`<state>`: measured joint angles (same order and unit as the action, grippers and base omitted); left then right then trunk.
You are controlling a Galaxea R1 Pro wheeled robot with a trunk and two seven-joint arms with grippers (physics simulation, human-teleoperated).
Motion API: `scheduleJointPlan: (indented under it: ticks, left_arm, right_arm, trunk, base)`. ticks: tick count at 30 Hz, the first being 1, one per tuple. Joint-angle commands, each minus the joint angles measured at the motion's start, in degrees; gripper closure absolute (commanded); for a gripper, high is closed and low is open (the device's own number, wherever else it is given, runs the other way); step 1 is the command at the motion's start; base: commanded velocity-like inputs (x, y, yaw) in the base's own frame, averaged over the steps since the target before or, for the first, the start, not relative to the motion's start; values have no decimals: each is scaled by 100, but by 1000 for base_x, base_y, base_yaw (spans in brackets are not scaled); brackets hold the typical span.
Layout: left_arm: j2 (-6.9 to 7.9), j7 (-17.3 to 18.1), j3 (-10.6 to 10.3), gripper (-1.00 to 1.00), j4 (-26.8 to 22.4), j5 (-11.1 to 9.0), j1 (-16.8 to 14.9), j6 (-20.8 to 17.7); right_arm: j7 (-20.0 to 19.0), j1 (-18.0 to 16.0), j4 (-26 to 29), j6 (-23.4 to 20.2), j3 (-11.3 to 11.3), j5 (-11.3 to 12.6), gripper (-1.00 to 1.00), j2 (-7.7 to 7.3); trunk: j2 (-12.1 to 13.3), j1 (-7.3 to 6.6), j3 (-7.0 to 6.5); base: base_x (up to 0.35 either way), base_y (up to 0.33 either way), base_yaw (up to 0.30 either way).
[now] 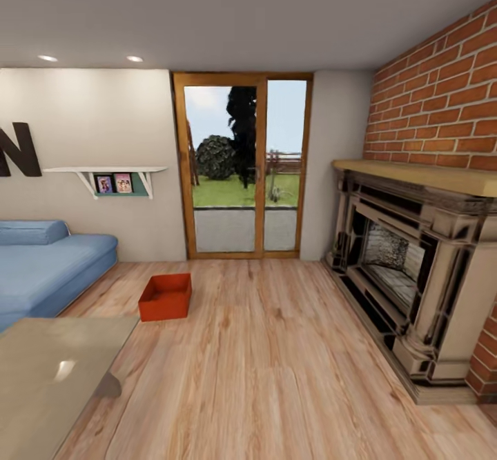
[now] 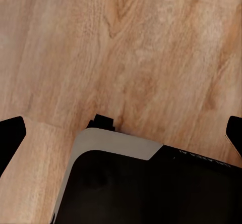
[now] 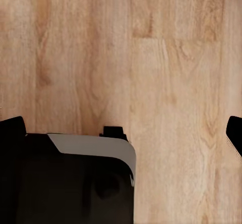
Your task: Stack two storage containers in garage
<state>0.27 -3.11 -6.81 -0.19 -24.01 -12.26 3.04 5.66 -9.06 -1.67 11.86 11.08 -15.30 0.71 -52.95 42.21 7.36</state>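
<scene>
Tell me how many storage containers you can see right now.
1: a red-orange storage container on the wood floor, between the blue sofa and the glass doors. The second may be hidden.

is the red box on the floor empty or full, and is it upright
Upright and, as far as visible, empty: the red box sits flat on the wood floor with its open top up, and only its red inside shows.

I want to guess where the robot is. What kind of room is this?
Most likely a living room: a blue sofa by the wall, a big ornate fireplace on the brick side, and glass doors to a garden. A red-orange storage container sits on the wood floor.
</scene>
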Motion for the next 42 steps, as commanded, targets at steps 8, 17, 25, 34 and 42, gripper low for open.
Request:
scheduleJointPlan:
  ticks: [8,17,25,34,42]
  left_arm:
    - [-1,-14,-49,-100,1,-42,-4,32]
    - [-1,-14,-49,-100,1,-42,-4,39]
    - [-1,-14,-49,-100,1,-42,-4,39]
    - [-1,-14,-51,-100,1,-39,-4,37]
    - [-1,-14,-54,-100,1,-34,-4,45]
  right_arm:
    - [-35,-8,-18,27,43,-71,-100,0]
    - [-47,-8,-18,27,42,-78,-100,-7]
    - [-56,-8,-18,27,43,-78,-100,-9]
    - [-10,-8,-18,27,43,-71,-100,17]
    - [-4,-8,-18,27,43,-69,-100,18]
  trunk:
    - [-5,4,8]
    - [-5,4,8]
    - [-5,4,8]
    - [-5,4,8]
    - [-5,4,8]
  base:
    - [322,0,14]
    - [322,0,0]
    - [322,0,0]
    - [322,0,0]
    - [322,-48,0]
